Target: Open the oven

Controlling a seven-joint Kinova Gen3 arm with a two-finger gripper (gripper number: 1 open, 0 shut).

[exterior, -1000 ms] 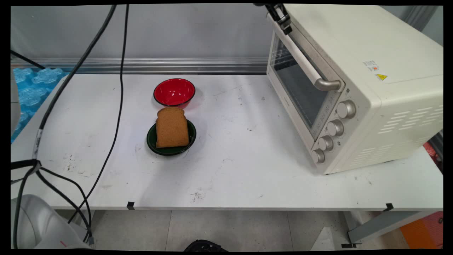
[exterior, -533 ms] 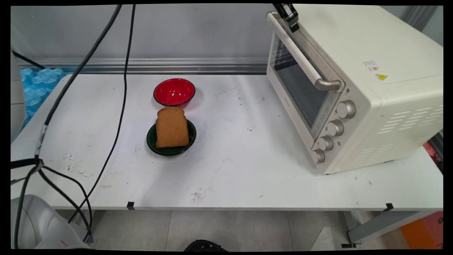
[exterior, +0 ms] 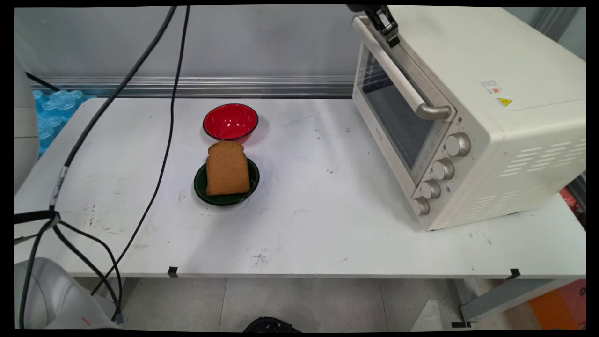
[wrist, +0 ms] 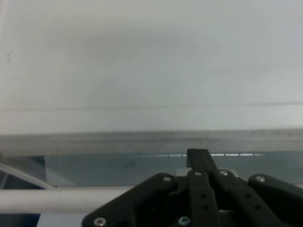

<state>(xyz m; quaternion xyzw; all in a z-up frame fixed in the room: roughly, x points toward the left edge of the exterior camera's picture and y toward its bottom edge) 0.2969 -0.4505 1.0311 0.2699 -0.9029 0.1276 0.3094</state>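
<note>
My black gripper (exterior: 387,29) hangs at the top of the main view, right above the far end of the cream toaster oven's (exterior: 472,112) door. Its fingers are pressed together with nothing between them. In the hand view the gripper (wrist: 199,154) points at the oven's pale top just behind the door's upper edge (wrist: 142,138), and the door handle (wrist: 61,198) runs across below it. The oven door (exterior: 398,112) is closed, with its long handle (exterior: 402,79) running along the top of the glass.
A slice of brown bread (exterior: 227,168) lies on a dark green plate (exterior: 201,187) at mid-table, with an empty red bowl (exterior: 230,121) just behind it. Black cables (exterior: 164,117) hang over the table's left side. Four knobs (exterior: 440,171) line the oven's front.
The gripper has shifted to the right, from in front of the door's handle end to over the door's top edge, then dipped slightly. The hanging cables swung right with it.
</note>
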